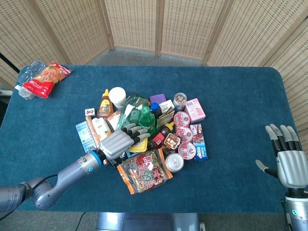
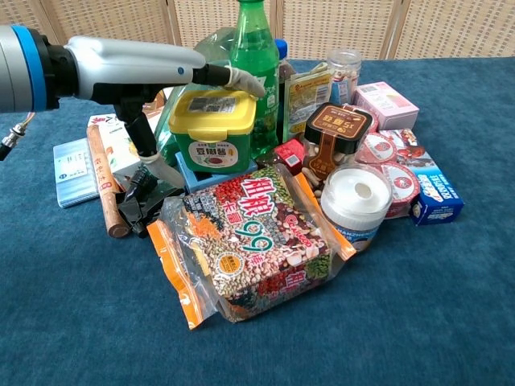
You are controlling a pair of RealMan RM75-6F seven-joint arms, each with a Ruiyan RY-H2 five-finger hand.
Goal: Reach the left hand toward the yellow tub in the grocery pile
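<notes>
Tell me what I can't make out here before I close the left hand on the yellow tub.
- Yellow tub: head view, mostly hidden under the left hand.
- Finger contact with the lid: chest view, fingers lie over its top; touching or hovering unclear.
- Right hand: absent from chest view.
- Tub's back: hidden by the tub itself and the left hand.

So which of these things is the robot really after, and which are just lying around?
Part of the job:
- yellow tub
- left robot hand, over the tub, fingers spread above its lid

Just lying about:
- green bottle
- bean snack bag
- white-lidded jar
- pink box
- red snack bag, far corner
- right robot hand, open, away from the pile
</notes>
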